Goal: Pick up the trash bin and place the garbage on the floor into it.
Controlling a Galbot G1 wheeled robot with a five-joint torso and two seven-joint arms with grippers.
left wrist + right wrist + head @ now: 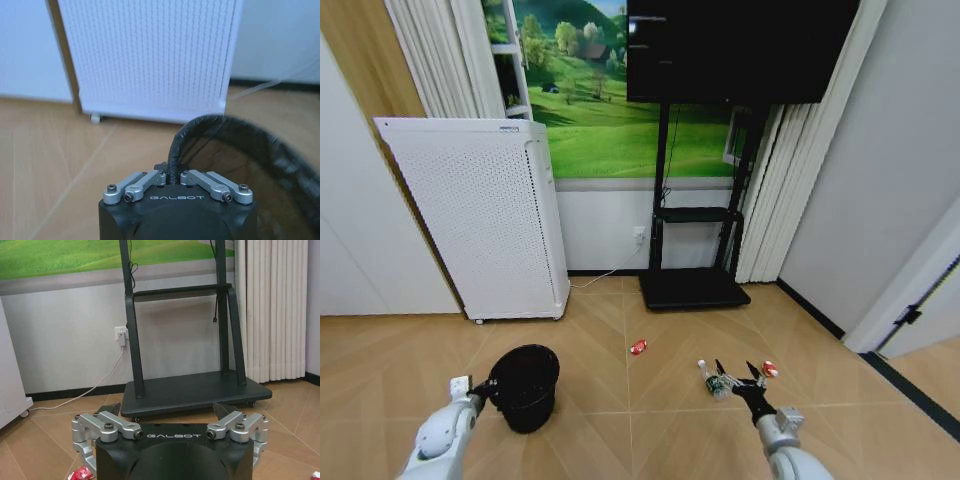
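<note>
While the left hand [172, 181] pinches the near rim of the small black round mesh trash bin [526, 385], its fingers are drawn tight on that thin rolled edge, with the bin's body directly beyond it on the tan herringbone parquet floor [610, 440]. Judging by its see-through wall, the bin should be light and a little springy, so a rim pinch ought to carry it, though it may swing or tilt from a one-sided hold.

Spread wide and holding nothing, the right hand [736, 378] hovers low, and just left of its fingers lies the small clear plastic bottle with a green label [714, 383]. A crumpled red-and-white can [770, 369] sits close to that hand's outer side, and another crumpled red-and-white piece [638, 347] lies farther off toward the bin. All three look light; the bottle is probably smooth and apt to roll, best taken across its middle.

"GALBOT" is printed on both wrists. Beyond the bin stands a tall white perforated box appliance [480, 220]; beyond the litter, a black wheeled screen stand [190, 390].
</note>
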